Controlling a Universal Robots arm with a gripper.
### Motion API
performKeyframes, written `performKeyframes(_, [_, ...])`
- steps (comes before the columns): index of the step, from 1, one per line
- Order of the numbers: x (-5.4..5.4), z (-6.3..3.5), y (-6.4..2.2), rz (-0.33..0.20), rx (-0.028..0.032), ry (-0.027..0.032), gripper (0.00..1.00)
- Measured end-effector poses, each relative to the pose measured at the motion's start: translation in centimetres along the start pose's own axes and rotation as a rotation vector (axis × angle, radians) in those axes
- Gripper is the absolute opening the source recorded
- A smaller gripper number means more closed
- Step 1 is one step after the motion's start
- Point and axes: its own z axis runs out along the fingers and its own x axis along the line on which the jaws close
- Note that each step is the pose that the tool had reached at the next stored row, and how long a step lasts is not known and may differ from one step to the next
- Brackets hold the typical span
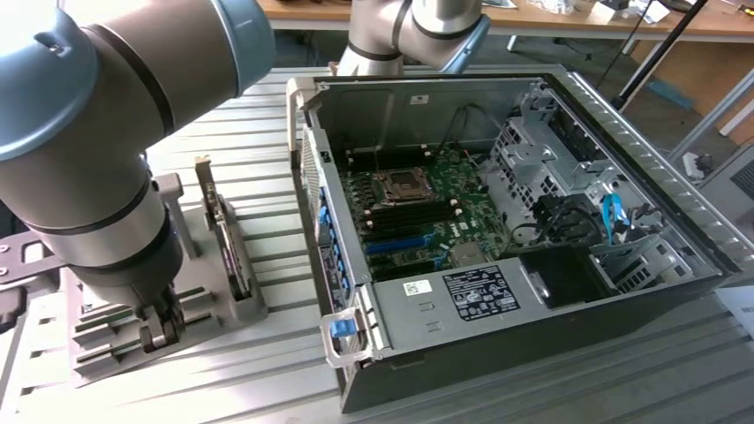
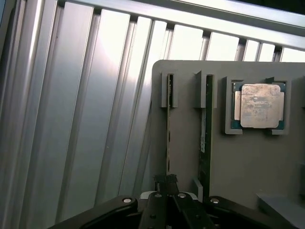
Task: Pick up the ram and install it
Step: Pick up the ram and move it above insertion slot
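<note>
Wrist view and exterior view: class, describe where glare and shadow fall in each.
Wrist view: strong glare whitens the ribbed table; the grey holder is evenly lit, the ram a dark edge. Exterior view: softer light on the table, deep shadow in the computer case beside the labelled power supply.

Computer case (image 1: 412, 110) lying open on table (image 1: 260, 380), motherboard (image 1: 430, 208) inside, parts holder (image 1: 242, 305) beside case on the exterior view's left, ram (image 2: 168, 138) and second stick (image 2: 206, 138) on edge in neighbouring holder slots, processor chip (image 2: 259, 106) recessed beside them, gripper (image 2: 167, 181) over ram
</note>
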Motion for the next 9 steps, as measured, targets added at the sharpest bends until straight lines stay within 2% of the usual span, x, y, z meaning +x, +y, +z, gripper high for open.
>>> performKeyframes(9, [0.03, 0.17, 0.01, 0.0, 0.0001, 0.0, 0.11])
